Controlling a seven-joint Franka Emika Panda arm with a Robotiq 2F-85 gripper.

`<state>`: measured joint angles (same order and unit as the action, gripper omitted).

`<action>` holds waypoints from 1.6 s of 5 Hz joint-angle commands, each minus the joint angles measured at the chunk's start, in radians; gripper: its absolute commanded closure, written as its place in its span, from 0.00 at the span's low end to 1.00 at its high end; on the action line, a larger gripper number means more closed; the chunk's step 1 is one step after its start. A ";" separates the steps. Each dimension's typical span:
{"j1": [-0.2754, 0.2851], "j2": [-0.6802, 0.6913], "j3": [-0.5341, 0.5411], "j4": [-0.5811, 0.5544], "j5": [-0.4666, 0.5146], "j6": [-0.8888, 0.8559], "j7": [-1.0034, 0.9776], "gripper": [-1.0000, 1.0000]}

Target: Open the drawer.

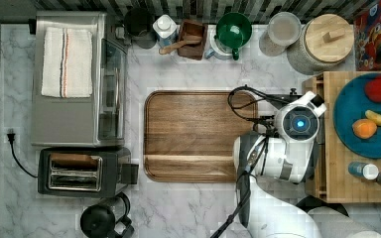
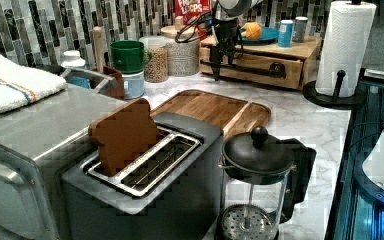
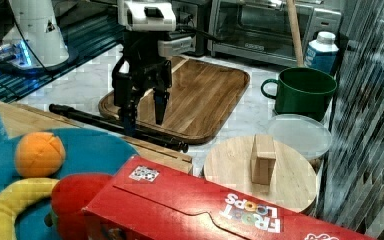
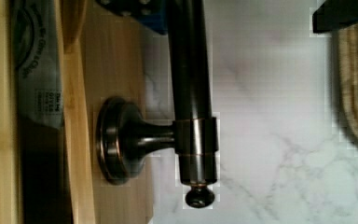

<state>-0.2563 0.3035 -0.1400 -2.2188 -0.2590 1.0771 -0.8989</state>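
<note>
The arm reached down from above, with its wrist turned so that the gripper [image 3: 144, 114] pointed straight down at the front of the drawer [image 2: 252, 67]. The drawer sat under a light wood block at the far end of the worktop [image 2: 300, 120] in the left view, near the paper towel roll [image 2: 343, 47]. It stood slightly pulled out, and a narrow dark gap showed behind its front in the wrist view. The gripper was open, its two fingers [image 3: 161, 109] set apart on either side of the black bar handle [image 3: 115, 127], one behind the bar and one in front. Whether the fingers touched the bar I cannot tell. In the wrist view the handle [image 4: 189, 88] ran past its round post [image 4: 121, 139], close to the bar's end. The walnut tray [image 1: 193, 136] lay just beside the drawer on the marble worktop.
</note>
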 commanded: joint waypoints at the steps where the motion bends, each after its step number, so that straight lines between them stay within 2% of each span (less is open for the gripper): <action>1: 0.247 -0.095 0.171 -0.151 0.059 -0.119 0.309 0.00; 2: 0.251 -0.115 0.216 -0.136 0.102 -0.174 0.336 0.00; 4: 0.298 -0.146 0.190 -0.139 0.123 -0.193 0.361 0.00; 8: 0.281 -0.146 0.207 -0.139 0.119 -0.193 0.365 0.00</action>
